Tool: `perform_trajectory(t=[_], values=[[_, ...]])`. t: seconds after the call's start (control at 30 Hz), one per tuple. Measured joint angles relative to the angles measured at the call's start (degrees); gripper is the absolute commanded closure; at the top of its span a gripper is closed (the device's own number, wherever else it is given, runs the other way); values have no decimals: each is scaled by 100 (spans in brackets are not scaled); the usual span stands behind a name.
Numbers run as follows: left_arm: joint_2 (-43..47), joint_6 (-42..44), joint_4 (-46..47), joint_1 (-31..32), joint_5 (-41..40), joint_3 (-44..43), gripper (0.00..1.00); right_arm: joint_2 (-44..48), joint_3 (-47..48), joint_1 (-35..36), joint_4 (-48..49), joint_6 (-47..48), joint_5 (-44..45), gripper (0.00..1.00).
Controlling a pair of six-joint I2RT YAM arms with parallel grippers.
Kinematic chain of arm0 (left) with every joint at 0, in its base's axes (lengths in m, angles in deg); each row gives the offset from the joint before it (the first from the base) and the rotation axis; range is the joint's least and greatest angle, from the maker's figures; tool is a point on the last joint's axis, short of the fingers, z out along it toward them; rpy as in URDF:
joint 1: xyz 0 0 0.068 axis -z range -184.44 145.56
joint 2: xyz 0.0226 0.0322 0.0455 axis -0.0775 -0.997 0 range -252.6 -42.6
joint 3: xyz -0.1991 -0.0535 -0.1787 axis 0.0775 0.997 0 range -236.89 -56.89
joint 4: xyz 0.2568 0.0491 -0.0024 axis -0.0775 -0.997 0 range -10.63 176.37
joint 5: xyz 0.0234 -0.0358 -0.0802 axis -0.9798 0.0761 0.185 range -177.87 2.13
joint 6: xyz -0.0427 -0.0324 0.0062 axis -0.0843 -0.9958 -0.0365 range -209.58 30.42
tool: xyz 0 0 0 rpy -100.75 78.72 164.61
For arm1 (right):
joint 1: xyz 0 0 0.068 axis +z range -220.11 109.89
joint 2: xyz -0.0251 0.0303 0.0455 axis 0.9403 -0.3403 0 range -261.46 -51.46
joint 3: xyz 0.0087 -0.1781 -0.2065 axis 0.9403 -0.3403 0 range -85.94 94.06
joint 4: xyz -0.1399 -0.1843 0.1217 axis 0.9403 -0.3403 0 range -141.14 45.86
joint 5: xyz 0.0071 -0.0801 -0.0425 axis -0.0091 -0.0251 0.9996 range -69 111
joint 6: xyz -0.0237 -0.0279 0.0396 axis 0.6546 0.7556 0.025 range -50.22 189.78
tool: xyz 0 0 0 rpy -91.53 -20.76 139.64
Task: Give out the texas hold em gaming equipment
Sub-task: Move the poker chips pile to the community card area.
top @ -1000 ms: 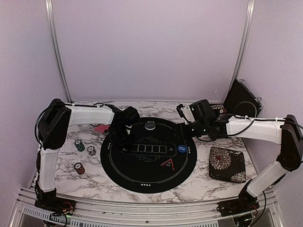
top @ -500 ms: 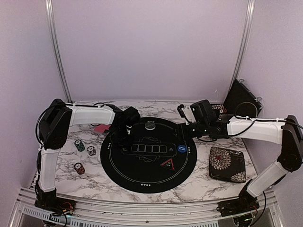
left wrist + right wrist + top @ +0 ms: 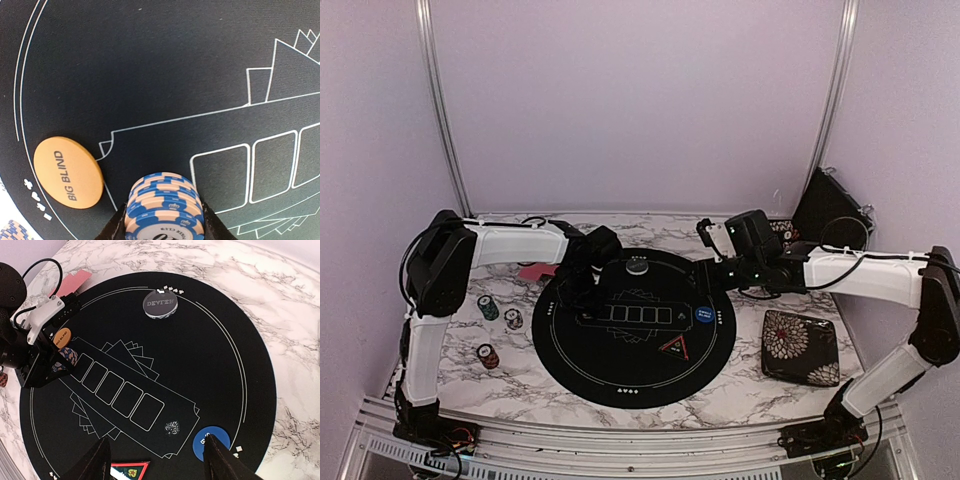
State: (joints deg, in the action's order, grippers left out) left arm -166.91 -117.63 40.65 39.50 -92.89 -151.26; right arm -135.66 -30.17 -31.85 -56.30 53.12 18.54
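left gripper (image 3: 164,228) clamps blue chip stack (image 3: 164,197) over mat's (image 3: 150,60) left side, orange button (image 3: 68,172) just beside; right gripper (image 3: 156,446) released, empty.

The orange button (image 3: 68,172) reads "BIG BLIND", and the grey button (image 3: 160,304) appears to read "DEALER".

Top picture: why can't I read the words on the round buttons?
Top external view: the blue button is too small and far, its words just a smear. Left wrist view: close up, the orange button reads BIG BLIND sharply. Right wrist view: the grey button shows letters too.
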Motion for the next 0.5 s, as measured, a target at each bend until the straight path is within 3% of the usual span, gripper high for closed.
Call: perform_trajectory(t=[0.5], values=[[-511,2,-310,195,9,-852,57,164,-210,-87,15,26,9,39]])
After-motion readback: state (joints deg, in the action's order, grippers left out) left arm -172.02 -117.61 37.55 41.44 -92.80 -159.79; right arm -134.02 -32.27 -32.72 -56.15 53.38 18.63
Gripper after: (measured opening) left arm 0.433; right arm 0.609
